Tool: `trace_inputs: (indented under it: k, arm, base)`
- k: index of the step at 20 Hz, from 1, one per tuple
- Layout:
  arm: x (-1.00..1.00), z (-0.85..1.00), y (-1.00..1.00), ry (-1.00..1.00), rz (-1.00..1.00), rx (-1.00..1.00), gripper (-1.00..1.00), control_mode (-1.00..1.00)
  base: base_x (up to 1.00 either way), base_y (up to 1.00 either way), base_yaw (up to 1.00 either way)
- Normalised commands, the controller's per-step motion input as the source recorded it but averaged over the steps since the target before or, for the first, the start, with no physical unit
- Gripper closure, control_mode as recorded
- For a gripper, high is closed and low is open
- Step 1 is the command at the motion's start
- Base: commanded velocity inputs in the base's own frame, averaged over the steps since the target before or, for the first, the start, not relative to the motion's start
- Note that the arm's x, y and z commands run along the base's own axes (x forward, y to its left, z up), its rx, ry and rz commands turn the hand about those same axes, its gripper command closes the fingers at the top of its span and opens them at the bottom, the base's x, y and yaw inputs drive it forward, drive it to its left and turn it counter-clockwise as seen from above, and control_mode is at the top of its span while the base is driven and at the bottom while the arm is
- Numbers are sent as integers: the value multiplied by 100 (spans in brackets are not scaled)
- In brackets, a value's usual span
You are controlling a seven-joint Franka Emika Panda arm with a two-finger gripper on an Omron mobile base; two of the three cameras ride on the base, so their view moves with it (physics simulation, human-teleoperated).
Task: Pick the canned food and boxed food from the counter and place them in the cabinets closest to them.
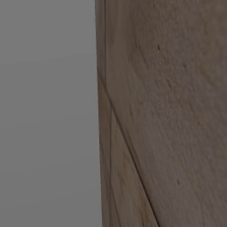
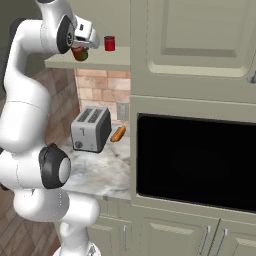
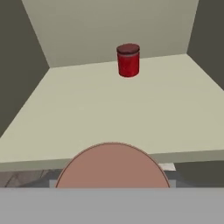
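We are at the placing step: our hand (image 2: 82, 46), in the upper left of the right base frame, is at the front edge of the open cabinet's shelf (image 2: 107, 61) and carries a can (image 2: 79, 53) beneath it, reddish with a green tinge from that side. In the hand frame the can's round pinkish top (image 3: 113, 166) takes up the bottom centre, just short of the shelf's front lip, so we judge the hand closed on it, though the fingers themselves are hidden. To do this well we should carry the can further in over the shelf, keep it upright, lower it until its base meets the board, and only then let go; released here, it could catch the lip and drop toward the surface (image 2: 100, 172). A small red jar (image 3: 128, 60) with a dark lid stands near the back wall, upper centre of the hand frame, well apart from our can; we should set down short of it, or a little to one side, so nothing gets knocked. The shelf in front of it is bare, so there is room. The arm is stretched tall along the left of the right base frame, elbow high and wrist bent forward toward the shelf. Lower in that frame a toaster (image 2: 90, 129) sits on the surface with an orange thing (image 2: 118, 134) just beside it. The left base frame shows a wooden panel (image 1: 164, 111) close up.
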Motion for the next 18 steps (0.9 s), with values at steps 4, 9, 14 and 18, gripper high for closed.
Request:
trace_inputs:
  k: [4, 9, 14, 18]
  arm:
    - [0, 0, 4, 0, 1, -1, 100, -100]
    - [0, -11, 7, 2, 1, -2, 100, -100]
    - [24, 1, 2, 0, 0, 0, 100, -100]
    - [37, 1, 1, 2, 0, 0, 100, -100]
  base:
    - [0, 0, 0]
    - [0, 0, 0]
    - [0, 0, 0]
    - [0, 0, 0]
